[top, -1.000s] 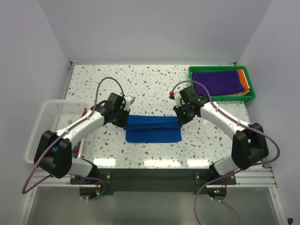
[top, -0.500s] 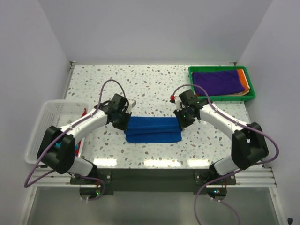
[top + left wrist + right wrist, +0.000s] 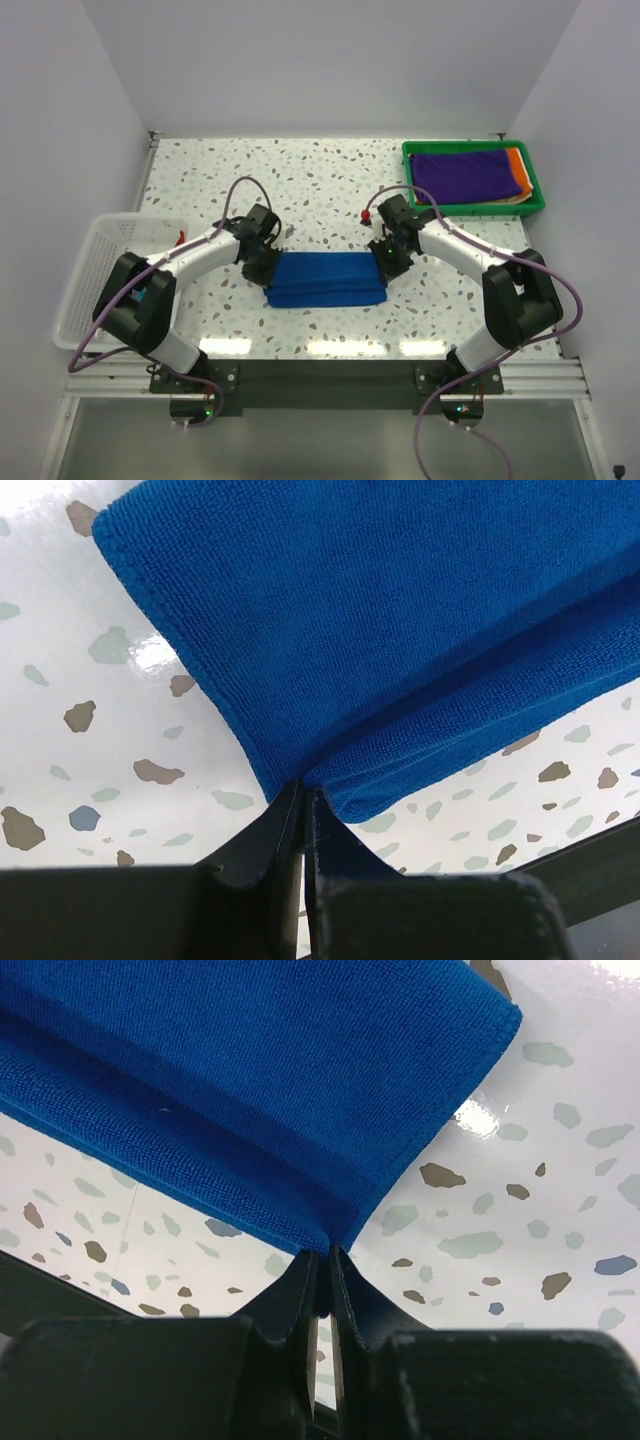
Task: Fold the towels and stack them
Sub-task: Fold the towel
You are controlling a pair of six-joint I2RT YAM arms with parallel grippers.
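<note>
The bright blue looped-pile cloth towel (image 3: pixel 325 279), slacker and wider before, now lies as a flat, narrower band. The left gripper (image 3: pixel 268 268) and right gripper (image 3: pixel 385 262) have fingers pinched on its short ends.

Pinches the right end of the folded blue towel (image 3: pixel 230 1070) in the right gripper (image 3: pixel 322 1260), fingers (image 3: pixel 290 1295) almost touching. Lies on speckled white table (image 3: pixel 520 1190), bare to the right.
</note>
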